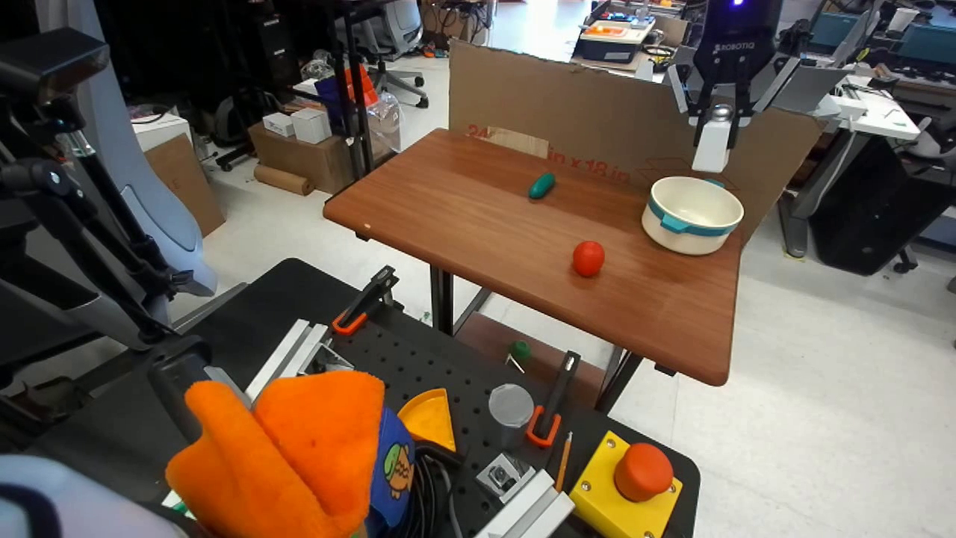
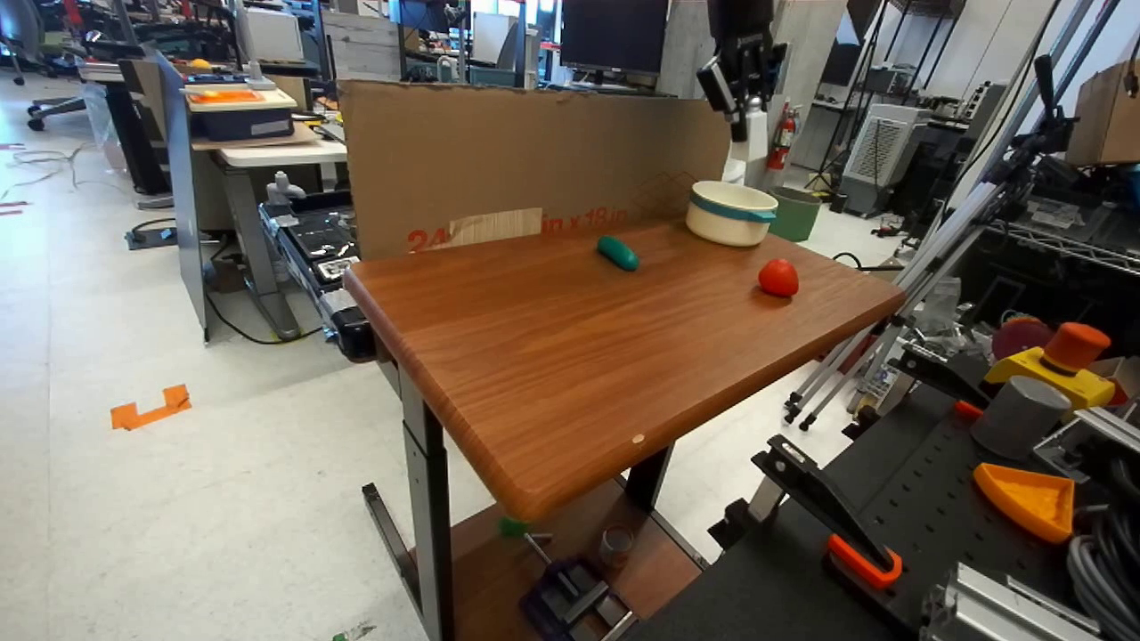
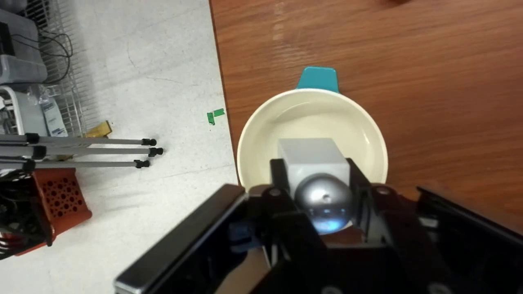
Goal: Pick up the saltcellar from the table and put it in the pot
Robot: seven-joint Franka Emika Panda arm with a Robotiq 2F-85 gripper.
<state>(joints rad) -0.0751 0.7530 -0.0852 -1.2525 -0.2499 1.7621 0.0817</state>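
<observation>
Saltcellar (image 1: 712,149) clamped between my jaws, closed to its width, above the pot (image 1: 683,240). My housing (image 1: 736,63) says ROBOTIQ, btw; cardboard (image 1: 582,104) along the counter (image 1: 478,202) reads "24 … in x 18 in".

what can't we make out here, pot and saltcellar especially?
Pot: lower rim mostly hidden by saltcellar and fingers, wrist view.
Pot floor: hidden by near wall, in an exterior view.
Red object: nearly all cut off by top edge, wrist view.
Speck on silver cap: too small to identify, wrist view.
</observation>
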